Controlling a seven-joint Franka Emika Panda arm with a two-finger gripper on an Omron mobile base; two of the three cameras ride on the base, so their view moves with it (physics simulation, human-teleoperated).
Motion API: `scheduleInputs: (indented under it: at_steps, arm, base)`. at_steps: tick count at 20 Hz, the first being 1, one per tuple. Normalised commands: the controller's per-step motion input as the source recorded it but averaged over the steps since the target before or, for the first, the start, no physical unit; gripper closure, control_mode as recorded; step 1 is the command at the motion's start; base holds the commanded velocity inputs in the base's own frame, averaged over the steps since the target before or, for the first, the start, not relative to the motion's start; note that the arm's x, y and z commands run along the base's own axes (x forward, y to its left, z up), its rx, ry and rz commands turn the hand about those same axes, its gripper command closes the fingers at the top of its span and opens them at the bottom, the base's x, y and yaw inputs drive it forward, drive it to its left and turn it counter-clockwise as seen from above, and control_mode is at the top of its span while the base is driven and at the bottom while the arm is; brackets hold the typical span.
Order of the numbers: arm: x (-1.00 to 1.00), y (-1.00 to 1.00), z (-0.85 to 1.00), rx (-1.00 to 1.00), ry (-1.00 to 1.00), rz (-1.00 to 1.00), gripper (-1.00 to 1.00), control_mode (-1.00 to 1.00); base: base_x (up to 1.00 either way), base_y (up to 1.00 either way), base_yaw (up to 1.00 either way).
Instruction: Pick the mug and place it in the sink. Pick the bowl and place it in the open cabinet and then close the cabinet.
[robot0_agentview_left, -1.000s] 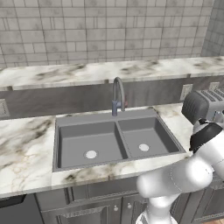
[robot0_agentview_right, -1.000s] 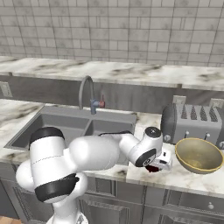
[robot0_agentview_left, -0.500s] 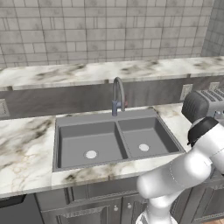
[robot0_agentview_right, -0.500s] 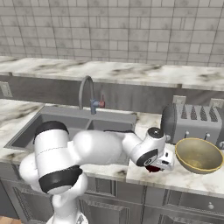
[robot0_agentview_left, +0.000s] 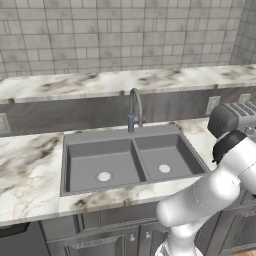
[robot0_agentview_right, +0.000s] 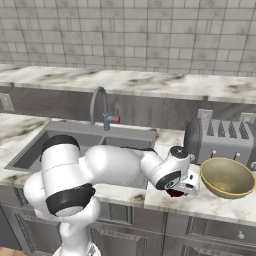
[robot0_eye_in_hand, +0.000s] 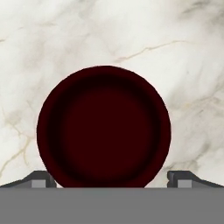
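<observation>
Gripper (robot0_eye_in_hand: 112, 181) straight above mug (robot0_eye_in_hand: 103, 127) on counter (robot0_eye_in_hand: 131, 35), fingers (robot0_eye_in_hand: 39, 178) spread either side of rim, ready to grab.

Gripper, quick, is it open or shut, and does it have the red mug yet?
Gripper: open, one fingertip on each side of the mug, not gripping it yet.

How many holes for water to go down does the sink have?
2. One pale round drain sits in the left basin of the sink, and the other drain is in the right basin.
</observation>
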Motion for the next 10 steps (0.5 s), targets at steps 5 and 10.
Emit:
scheduleInputs:
  at_steps: [5,10]
  arm:
    - [-0.12,0.0,-0.05,0.0,0.0,0.0,-1.0,-1.0]
    - [-0.27,0.0,0.0,0.0,-0.04,0.0,-1.0,-1.0]
  base:
    - [0.0,0.0,0.0]
    - [0.0,0.0,0.0]
